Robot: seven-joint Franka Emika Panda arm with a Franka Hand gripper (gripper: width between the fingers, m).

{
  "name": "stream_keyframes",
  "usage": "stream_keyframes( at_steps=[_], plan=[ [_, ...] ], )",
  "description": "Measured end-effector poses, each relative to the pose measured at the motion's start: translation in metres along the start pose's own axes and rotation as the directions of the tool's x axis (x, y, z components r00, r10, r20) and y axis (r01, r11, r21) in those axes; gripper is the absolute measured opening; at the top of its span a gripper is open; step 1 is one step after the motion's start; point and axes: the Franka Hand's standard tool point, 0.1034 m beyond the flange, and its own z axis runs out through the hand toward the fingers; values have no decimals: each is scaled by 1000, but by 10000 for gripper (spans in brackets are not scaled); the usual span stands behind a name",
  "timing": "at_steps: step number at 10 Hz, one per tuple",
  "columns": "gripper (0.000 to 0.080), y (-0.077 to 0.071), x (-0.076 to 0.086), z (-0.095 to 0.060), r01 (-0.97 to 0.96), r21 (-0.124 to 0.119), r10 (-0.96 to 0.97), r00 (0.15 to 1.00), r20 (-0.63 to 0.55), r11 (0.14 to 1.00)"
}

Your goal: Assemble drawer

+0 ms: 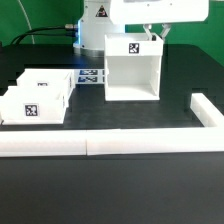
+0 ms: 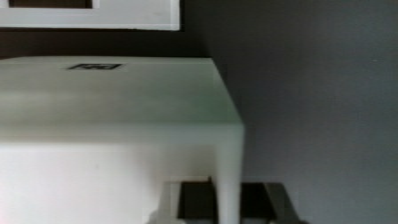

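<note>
A long border bar [image 1: 100,147] is lying along the front edge of the desk [image 1: 120,122], nearest the exterior camera. A shorter bar [image 1: 207,115] is meeting it at the front corner on the exterior view's right and running back along that edge.

Behind the long bar, toward the desk edge on the exterior view's left, two small open-topped trays of the drawer are sitting close together. The nearer tray [image 1: 33,106] is showing a square tag on its front face. The farther tray [image 1: 50,85] is standing just behind it, a little more toward the middle. I cannot tell whether they are touching.

Past them, the marker board [image 1: 90,76] is lying flat between the trays and the cabinet shell [image 1: 133,75] [image 2: 107,120]. The shell is standing upright near the middle of the desk, its open side facing the front edge, and it is carrying a tag near its top.

I am holding my pincer [image 1: 157,34] [image 2: 231,200] at the top edge of the shell's side wall, on the exterior view's right. In the wrist view my dark fingertips [image 2: 196,202] are sitting one on each side of the shell's side wall. That part is blurring, so I cannot tell whether I am clenching the wall or only straddling it.

My base [image 1: 100,20] is standing at the far edge, behind the shell.
</note>
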Motion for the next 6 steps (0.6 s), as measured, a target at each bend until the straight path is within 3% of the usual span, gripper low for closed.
stream_keyframes(
  at_steps=[6],
  plan=[
    [36,1,2,0,2,0,-2,1000,0,1000]
  ],
)
